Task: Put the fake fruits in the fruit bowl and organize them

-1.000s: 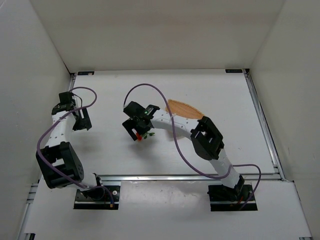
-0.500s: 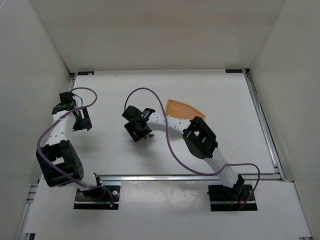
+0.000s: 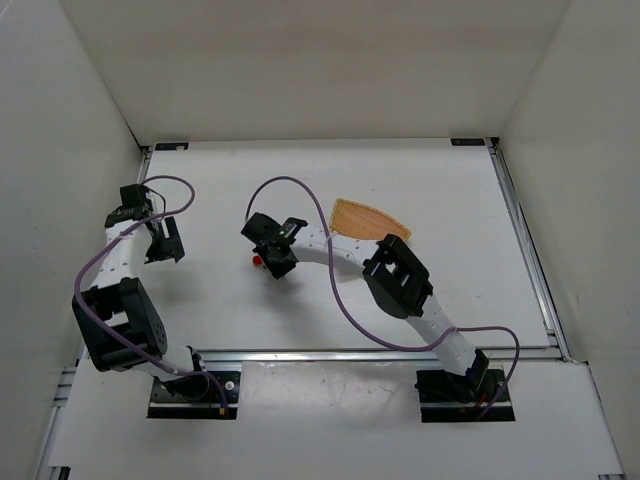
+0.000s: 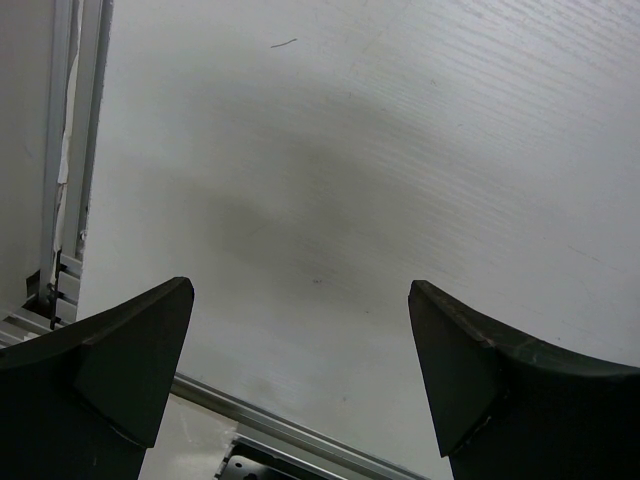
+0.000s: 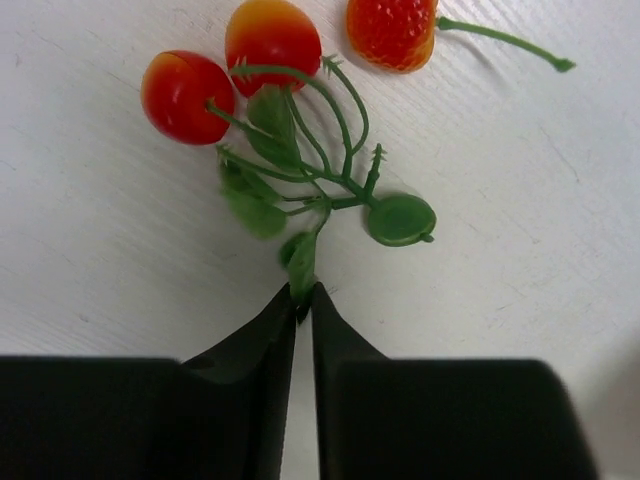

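Note:
The fake fruits lie on the white table: a cluster (image 5: 300,180) of two red-orange balls on green stems with leaves, and a single red one (image 5: 392,32) with its own stem just beyond. My right gripper (image 5: 303,297) is shut on the cluster's stem end, pinching a green leaf between its tips. From above, the right gripper (image 3: 272,262) sits left of centre with a red fruit (image 3: 257,260) showing at its left side. The fruit bowl (image 3: 365,219), light brown and striped, lies behind the right arm, partly hidden by it. My left gripper (image 4: 300,290) hangs open over bare table at the far left (image 3: 163,243).
An aluminium rail (image 3: 370,354) runs along the table's near edge and also shows in the left wrist view (image 4: 300,435). White walls enclose the table on three sides. A purple cable (image 3: 290,178) loops above the right arm.
My right gripper has come down over the cluster and closed from wide open onto its stem. More of the bowl shows behind the arm. The left arm has not moved.

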